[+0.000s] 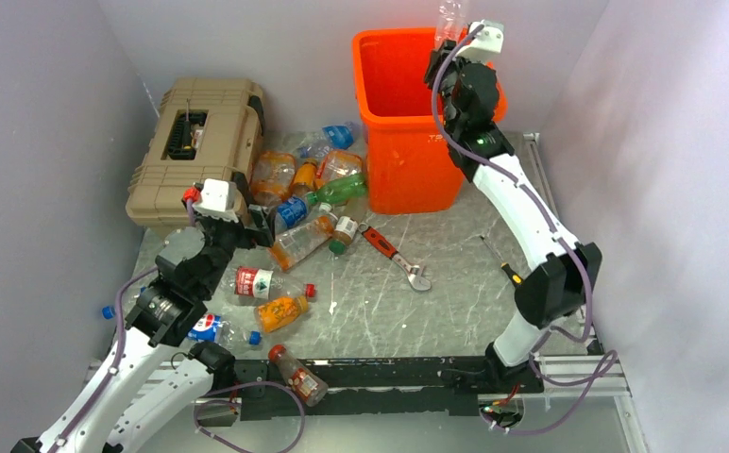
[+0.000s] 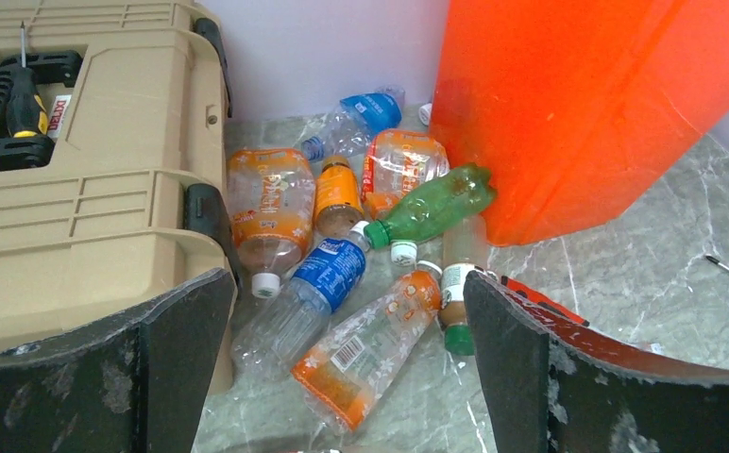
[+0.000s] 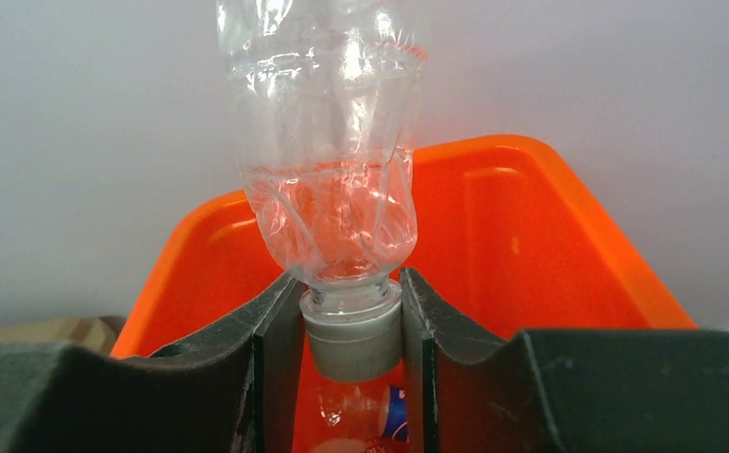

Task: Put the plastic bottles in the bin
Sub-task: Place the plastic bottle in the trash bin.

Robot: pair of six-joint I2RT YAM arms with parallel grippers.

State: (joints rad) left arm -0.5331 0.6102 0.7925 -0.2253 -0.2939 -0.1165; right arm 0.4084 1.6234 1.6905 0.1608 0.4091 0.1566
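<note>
From above, we see the right pincer (image 1: 452, 45) clamped on the neck end of a crushed clear bottle (image 1: 449, 17), held over the bin (image 1: 408, 160) at its 1 o'clock corner. The left pincer (image 1: 264, 226) stands wide apart, with the heap of bottles (image 1: 315, 184) on the surface (image 1: 455, 311) at its 1 o'clock.

In the left wrist view, an orange-labelled bottle (image 2: 370, 344) lies between the spread fingers toward 12 o'clock, untouched. We judge these bottles light, thin-walled and slippery, so the stiff neck or cap is the safest hold.

In the right wrist view, the jaws pinch the cap (image 3: 353, 340) and the body rises to 12 o'clock. The bin gapes below, and a blue-labelled bottle (image 3: 391, 415) lies inside.
</note>
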